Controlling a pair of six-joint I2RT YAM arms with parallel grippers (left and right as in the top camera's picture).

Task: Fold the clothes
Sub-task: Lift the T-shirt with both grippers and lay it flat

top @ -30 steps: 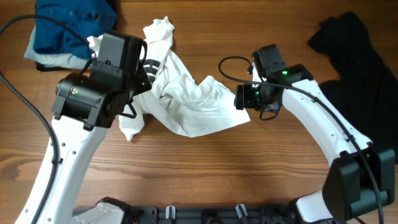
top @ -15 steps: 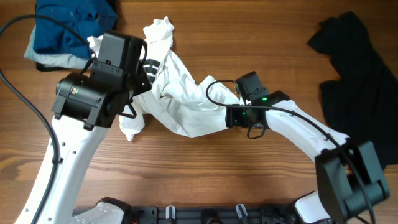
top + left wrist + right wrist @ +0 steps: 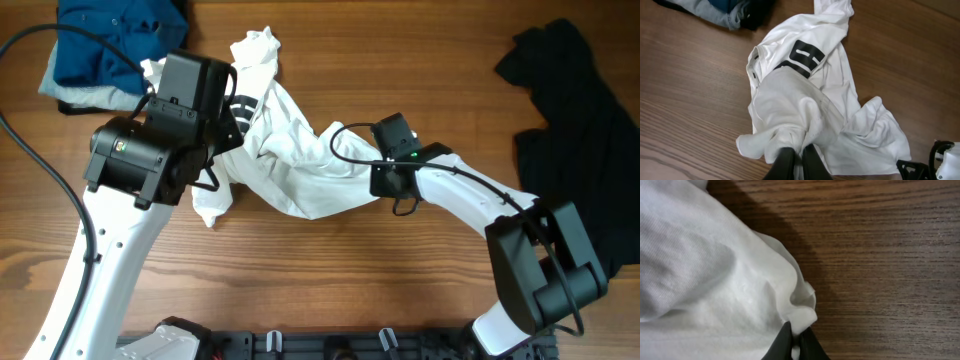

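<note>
A crumpled white shirt (image 3: 300, 160) with a black print (image 3: 804, 56) lies bunched in the middle of the wooden table. My left gripper (image 3: 796, 152) is shut on a fold at the shirt's left side (image 3: 215, 175), with cloth pinched between the black fingers (image 3: 783, 162). At the shirt's right edge my right gripper (image 3: 378, 182) is shut on a corner of the white cloth (image 3: 800, 317), and its dark fingertips (image 3: 781, 345) pinch the hem. A black garment (image 3: 575, 120) lies at the right of the table. Blue and grey clothes (image 3: 105, 50) sit in a pile at the back left.
The left arm's cable (image 3: 30, 150) loops over the table at the far left. The right arm's cable (image 3: 345, 145) arcs over the white shirt. Bare wood (image 3: 330, 270) runs along the front of the table between the two arm bases.
My right gripper moved down onto the shirt's right edge and shut on a corner of the cloth. The left gripper stayed shut on its fold and has not moved.
</note>
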